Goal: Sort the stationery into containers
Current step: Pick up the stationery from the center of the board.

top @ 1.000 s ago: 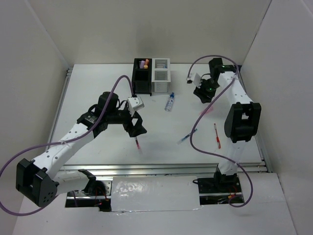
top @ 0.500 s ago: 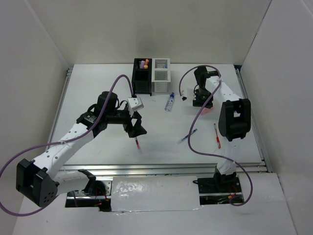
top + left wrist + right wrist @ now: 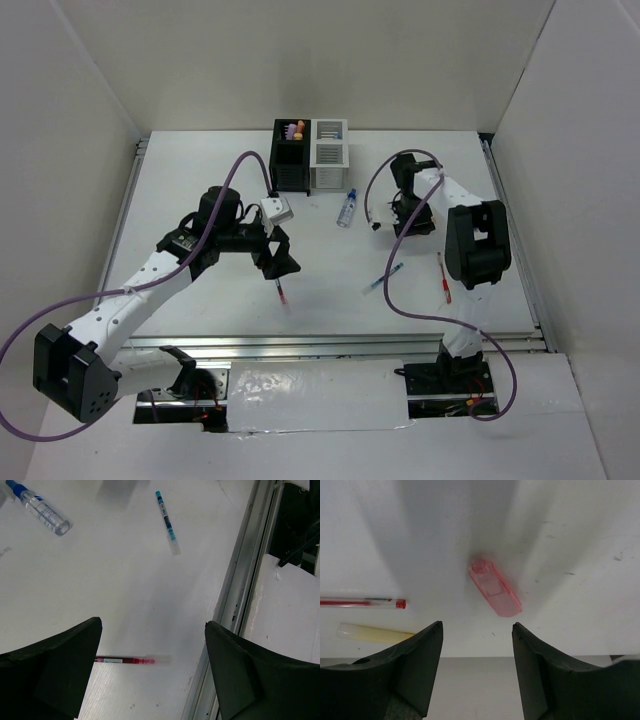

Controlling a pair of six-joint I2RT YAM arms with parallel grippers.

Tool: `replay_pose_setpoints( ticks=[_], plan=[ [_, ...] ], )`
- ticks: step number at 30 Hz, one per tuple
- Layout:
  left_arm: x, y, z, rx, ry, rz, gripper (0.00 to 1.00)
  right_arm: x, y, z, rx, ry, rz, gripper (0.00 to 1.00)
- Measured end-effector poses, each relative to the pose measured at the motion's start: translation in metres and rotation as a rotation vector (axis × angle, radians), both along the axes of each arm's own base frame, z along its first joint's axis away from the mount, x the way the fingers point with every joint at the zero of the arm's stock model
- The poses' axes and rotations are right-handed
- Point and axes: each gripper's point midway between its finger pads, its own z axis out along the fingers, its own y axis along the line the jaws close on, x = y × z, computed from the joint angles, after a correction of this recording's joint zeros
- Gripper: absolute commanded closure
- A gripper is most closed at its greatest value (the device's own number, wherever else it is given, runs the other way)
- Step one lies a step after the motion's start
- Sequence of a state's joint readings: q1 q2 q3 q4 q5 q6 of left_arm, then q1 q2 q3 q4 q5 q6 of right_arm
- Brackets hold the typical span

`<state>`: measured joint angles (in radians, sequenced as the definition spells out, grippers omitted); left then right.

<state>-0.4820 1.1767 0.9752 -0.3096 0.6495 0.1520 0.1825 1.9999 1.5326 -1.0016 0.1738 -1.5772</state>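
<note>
Right wrist view showed a stubby pink marker (image 3: 495, 588), translucent, lying tilted on the table (image 3: 570, 540). It sat just ahead of the gap between the right gripper (image 3: 477, 672) and its spread fingers (image 3: 405, 675), touching neither. Beside one finger lay a red pen (image 3: 362, 602), cut off by the frame edge. A pale yellow piece (image 3: 372, 633) had one end hidden behind that finger, and its kind could not be told.

The left gripper (image 3: 150, 672) stood wide open over a second red pen (image 3: 125, 660), whose end was hidden behind a finger. Farther ahead lay a blue pen (image 3: 166, 522) and a clear blue-capped tube (image 3: 40, 509).

From above, the black box (image 3: 291, 160) and white box (image 3: 329, 155) stood well beyond both grippers.
</note>
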Motion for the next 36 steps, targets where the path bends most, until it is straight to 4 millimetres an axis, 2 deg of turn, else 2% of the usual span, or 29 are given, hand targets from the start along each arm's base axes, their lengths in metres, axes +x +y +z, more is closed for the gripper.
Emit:
replay_pose_setpoints(
  ticks=[4,9,15,25,31,36],
  plan=[
    [0.001,0.001,0.0,0.004,-0.001,0.008,0.04,0.009,0.015,0.001,-0.002,-0.037,0.045,0.3],
    [0.002,0.001,-0.001,0.005,-0.003,0.011,0.03,0.02,0.026,-0.001,-0.007,-0.081,0.08,0.3],
    [0.002,0.001,-0.002,0.007,-0.004,0.014,0.03,0.024,0.026,-0.01,-0.04,-0.079,0.099,0.28],
    [0.002,0.002,-0.01,0.009,0.019,0.031,0.02,0.017,0.024,-0.027,-0.08,-0.05,0.111,0.24],
    [0.003,0.002,-0.011,0.01,0.021,0.034,0.02,0.014,0.021,-0.039,-0.102,-0.027,0.111,0.29],
    [0.004,0.002,-0.012,0.015,0.023,0.04,0.02,0.016,0.017,-0.041,-0.129,-0.028,0.109,0.37]
  ],
)
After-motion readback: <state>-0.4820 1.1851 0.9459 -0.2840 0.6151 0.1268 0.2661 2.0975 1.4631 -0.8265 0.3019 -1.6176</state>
